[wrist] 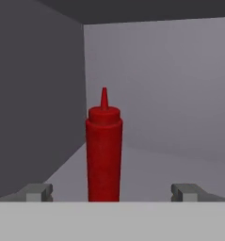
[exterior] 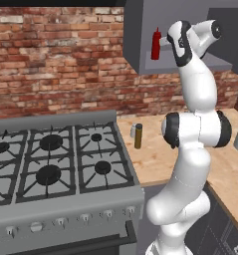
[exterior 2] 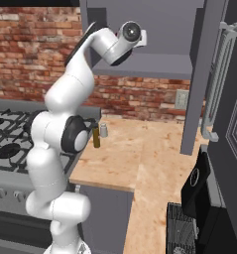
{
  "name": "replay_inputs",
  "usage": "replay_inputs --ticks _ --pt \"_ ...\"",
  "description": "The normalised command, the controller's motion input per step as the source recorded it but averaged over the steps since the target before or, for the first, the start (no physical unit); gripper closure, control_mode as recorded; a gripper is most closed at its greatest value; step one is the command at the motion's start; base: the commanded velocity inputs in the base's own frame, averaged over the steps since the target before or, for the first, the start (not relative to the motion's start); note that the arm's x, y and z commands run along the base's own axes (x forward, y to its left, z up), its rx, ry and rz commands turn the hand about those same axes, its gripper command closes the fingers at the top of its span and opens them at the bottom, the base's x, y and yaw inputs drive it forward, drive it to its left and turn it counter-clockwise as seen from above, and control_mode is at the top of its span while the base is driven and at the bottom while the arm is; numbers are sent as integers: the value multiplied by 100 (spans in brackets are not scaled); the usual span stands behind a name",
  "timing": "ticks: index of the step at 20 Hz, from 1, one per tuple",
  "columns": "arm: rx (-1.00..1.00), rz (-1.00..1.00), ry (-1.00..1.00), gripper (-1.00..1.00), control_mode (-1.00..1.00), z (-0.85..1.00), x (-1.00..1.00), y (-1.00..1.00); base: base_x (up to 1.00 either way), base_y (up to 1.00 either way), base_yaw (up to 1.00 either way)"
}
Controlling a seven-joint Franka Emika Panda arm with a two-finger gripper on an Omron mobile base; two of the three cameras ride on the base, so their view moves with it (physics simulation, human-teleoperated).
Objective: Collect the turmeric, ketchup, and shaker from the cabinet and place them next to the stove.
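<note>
The slim red squeeze bottle of ketchup with its pointed nozzle (wrist: 104, 150) stands upright on the flat shelf of the grey open-fronted wall cabinet (exterior: 140, 55), near the cabinet's left wall and well forward of its back panel. The end effector (wrist: 111, 192) is raised to shelf height and faces into the cabinet, its two grey fingertips (wrist: 36, 192) spread wide with nothing between them, the bottle standing centred in the gap but apparently a little farther in. Down on the pale wooden worktop (exterior: 155, 154), just right of the wide grey gas stove with black burner grates (exterior: 51, 159), the tall mustard-brown turmeric bottle with a dark cap (exterior: 138, 135) and the small pale shaker jar (exterior: 133, 131) stand close together, so the ketchup looks to be the last item left to fetch. The bottle is probably light and of smooth, slightly yielding plastic; being tall and narrow-based, it would tip easily if nudged. The sound place to hold it is the straight cylindrical body around mid-height, below the shoulder, not the tapered nozzle. Whether the fingertips already reach alongside the body is hard to judge from the hand view.
</note>
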Motion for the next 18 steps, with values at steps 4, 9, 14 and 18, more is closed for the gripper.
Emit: replay_inputs --ticks 4,9,14,18 --pt "0 9 0 -100 -100 0 30 1 0 0 0" --pt "0 9 0 -100 -100 0 20 0 0 0 0" --pt "0 10 0 -100 -100 0 16 6 0 0 0" --pt "0 10 0 -100 -100 0 15 12 0 0 0"
